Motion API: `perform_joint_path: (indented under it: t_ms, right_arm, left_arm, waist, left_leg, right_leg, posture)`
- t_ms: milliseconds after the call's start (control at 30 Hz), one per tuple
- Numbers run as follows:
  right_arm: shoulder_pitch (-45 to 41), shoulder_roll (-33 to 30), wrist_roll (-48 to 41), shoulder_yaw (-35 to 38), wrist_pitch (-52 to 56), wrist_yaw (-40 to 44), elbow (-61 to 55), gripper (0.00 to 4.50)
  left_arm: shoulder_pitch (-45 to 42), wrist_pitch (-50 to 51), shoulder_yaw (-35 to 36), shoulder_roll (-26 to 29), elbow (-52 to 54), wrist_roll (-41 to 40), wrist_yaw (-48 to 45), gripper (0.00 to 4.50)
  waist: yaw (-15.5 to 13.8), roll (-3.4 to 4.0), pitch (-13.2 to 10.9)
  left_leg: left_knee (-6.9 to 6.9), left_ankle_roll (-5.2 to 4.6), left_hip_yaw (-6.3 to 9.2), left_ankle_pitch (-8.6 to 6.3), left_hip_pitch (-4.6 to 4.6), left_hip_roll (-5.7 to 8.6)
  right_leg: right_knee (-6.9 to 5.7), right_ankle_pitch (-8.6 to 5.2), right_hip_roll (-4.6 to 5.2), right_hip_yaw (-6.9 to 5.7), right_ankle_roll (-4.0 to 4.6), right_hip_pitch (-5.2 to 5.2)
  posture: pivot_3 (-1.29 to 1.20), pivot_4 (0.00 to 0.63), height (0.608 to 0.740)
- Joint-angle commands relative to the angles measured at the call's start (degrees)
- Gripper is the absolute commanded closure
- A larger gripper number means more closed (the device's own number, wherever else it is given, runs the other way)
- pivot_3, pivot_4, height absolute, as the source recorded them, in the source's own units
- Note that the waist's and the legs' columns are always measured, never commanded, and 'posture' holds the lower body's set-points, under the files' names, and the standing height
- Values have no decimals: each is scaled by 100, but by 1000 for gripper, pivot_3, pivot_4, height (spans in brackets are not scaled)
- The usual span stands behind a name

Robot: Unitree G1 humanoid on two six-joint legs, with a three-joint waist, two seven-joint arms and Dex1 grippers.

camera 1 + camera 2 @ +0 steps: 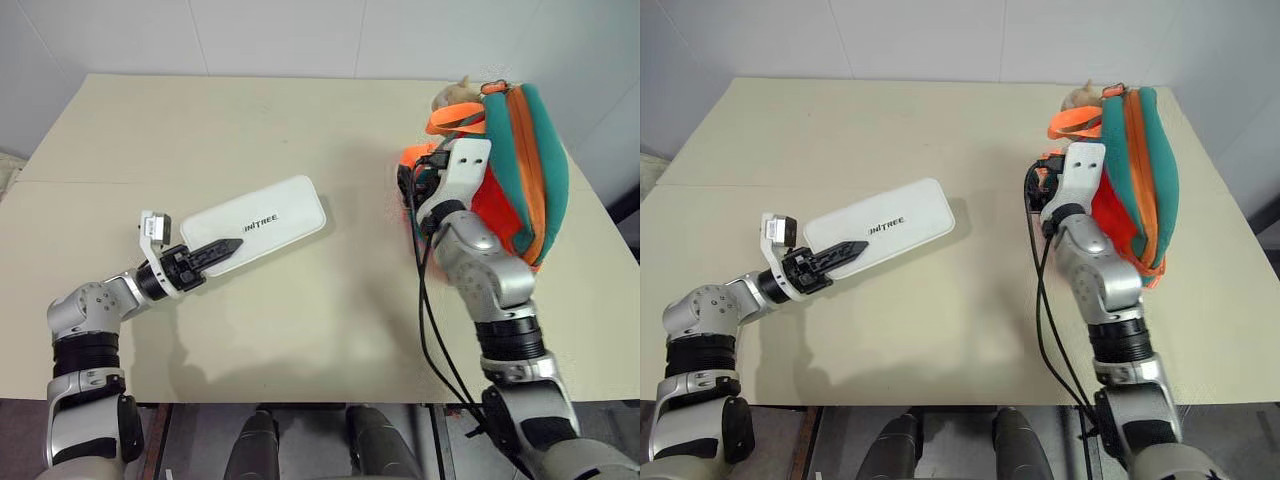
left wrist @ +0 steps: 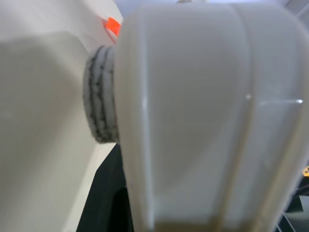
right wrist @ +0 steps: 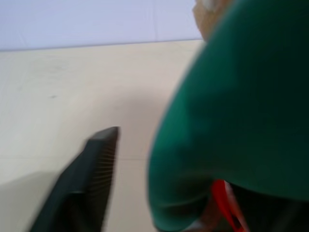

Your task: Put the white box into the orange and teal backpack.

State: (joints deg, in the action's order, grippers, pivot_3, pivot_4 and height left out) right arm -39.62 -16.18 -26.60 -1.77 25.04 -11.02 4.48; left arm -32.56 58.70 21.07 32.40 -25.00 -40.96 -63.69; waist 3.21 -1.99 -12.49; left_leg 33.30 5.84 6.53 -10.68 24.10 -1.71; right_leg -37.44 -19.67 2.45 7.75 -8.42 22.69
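Left gripper point(image 1: 232, 247): we see its black fingers clamped on the near end of the white box point(image 1: 262, 224), one finger lying along the lid and pointing toward the dark lettering. The box is held just above the left-centre of the beige table point(image 1: 300, 330), its long side running diagonally away from the arm.

Right gripper point(image 3: 91, 179): we note one black ribbed finger over bare table just beside a teal panel; its fingers stand apart. From the head views the wrist sits against the near-left side of the orange and teal backpack point(image 1: 525, 170).

Backpack: on the table's far right, orange straps and a tan plush piece point(image 1: 455, 95) at its far end, well apart from the box.
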Motion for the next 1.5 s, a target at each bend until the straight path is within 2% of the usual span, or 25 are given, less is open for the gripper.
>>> perform_joint_path:
  t_ms: [33,167,233,400,533,667,833,900,1000,1100,1200,1400,1500]
  right_arm:
    - [-86,190,364,228,-516,191,227,2691]
    - [-29,419,491,323,-759,510,246,4045]
    - [2,491,515,394,-835,668,191,4483]
    - [-86,704,-278,619,-700,1810,-257,4486]
    - [-307,749,-1783,743,324,2915,-1023,4486]
    - [-432,440,-3628,805,1869,3738,-1742,4486]
    - [-439,3,-6449,911,3328,3608,-2069,4486]
    - [-172,-482,-7578,793,3668,3468,-2224,4486]
    - [228,-1342,-8491,628,4006,3398,-2331,4486]
    - [596,-2118,-8569,703,4267,3619,-2242,4486]
    - [771,-2665,-8114,793,4559,4166,-1992,4486]
    - [522,-2762,-7317,688,4591,4878,-1620,4486]
    - [455,-2658,-7060,603,4635,5088,-1528,4486]
  left_arm:
    - [32,-18,199,26,310,-290,56,3228]
    - [71,-50,257,45,369,-340,130,3228]
    - [86,-77,297,65,389,-365,163,3228]
    - [-14,-363,374,285,185,-281,120,3228]
    - [-134,-766,354,572,-117,-141,35,3228]
    - [-221,-1003,477,869,-464,-176,-134,3228]
    - [-70,-996,582,1251,-566,-206,-271,3228]
    - [40,-1067,690,1356,-603,-214,-302,3228]
    - [227,-1107,863,1440,-518,-264,-306,3228]
    - [467,-1058,1046,1448,-291,-392,-298,3228]
    - [701,-982,1239,1391,9,-578,-287,3228]
    - [936,-570,1770,1141,1035,-1360,88,3228]
    - [910,-397,2263,874,1779,-2124,576,3228]
  waist:
    - [4,0,0]
    - [16,0,0]
    - [21,0,0]
    - [55,1,0]
    - [161,3,-2]
    - [201,6,-4]
    - [199,6,-4]
    - [162,7,-4]
    - [100,6,-4]
    - [29,5,-4]
    - [-5,5,-4]
    - [-15,3,-3]
    - [-15,3,-3]
  left_leg:
    - [0,0,0,0,0,0]
    - [-2,1,1,1,0,0]
    - [-2,1,1,1,0,0]
    - [-4,1,1,1,-2,-1]
    - [-7,1,2,1,-1,-2]
    - [-16,1,2,0,-1,-5]
    - [-36,1,11,0,3,-12]
    - [-38,0,13,-1,6,-11]
    - [-40,-3,15,-3,13,-7]
    - [-38,-6,15,-5,15,-4]
    - [-33,-7,14,-6,14,-5]
    - [-25,-7,13,-6,13,-5]
    - [-26,-6,13,-6,13,-5]
  right_leg:
    - [0,1,0,0,-1,0]
    - [-1,1,0,0,-1,0]
    - [-1,1,0,0,-1,0]
    - [-2,1,-2,0,-1,0]
    - [-2,1,-2,0,-1,1]
    - [-1,0,-2,0,0,7]
    - [0,-12,-2,-12,18,17]
    - [6,-14,1,-16,19,17]
    - [25,-17,12,-24,18,13]
    - [42,-16,17,-25,17,6]
    - [44,-15,13,-25,17,3]
    - [46,-11,11,-25,16,-1]
    - [51,-10,11,-25,14,-2]
  posture:
    - [0,150,740]
    - [0,150,740]
    - [0,150,740]
    - [0,150,740]
    - [0,150,740]
    - [0,150,740]
    - [0,150,740]
    - [0,150,740]
    - [0,150,740]
    - [0,150,740]
    - [0,150,740]
    - [0,150,740]
    - [0,150,740]
